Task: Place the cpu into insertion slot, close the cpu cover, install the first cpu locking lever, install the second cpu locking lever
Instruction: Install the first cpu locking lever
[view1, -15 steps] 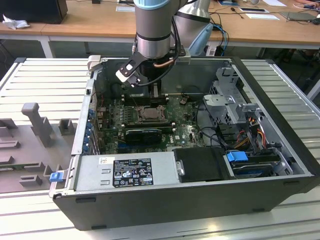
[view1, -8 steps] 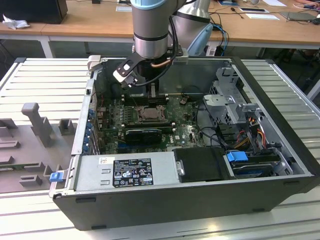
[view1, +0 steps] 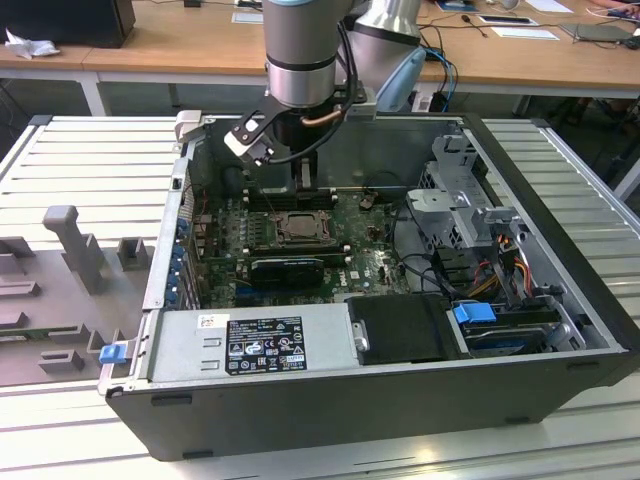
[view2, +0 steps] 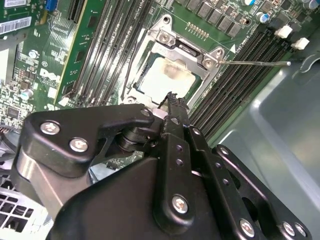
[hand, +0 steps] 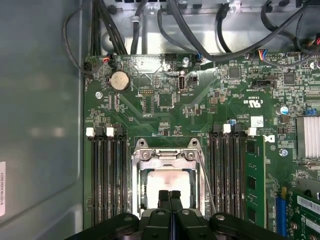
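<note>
Clear from above over socket (hand: 167, 172). Low RAM slots (hand: 107, 175) flank both sides, nothing tall. Thin lever (view2: 255, 63) juts sideways across slots. Cables (view1: 492, 272) & drive cage (view1: 455, 185) crowd ext. view's right; black box (view1: 400, 330) near front wall.

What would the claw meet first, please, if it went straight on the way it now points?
Probably the cpu, showing through the cpu cover; depth is unclear, so perhaps that cover's rim.
</note>
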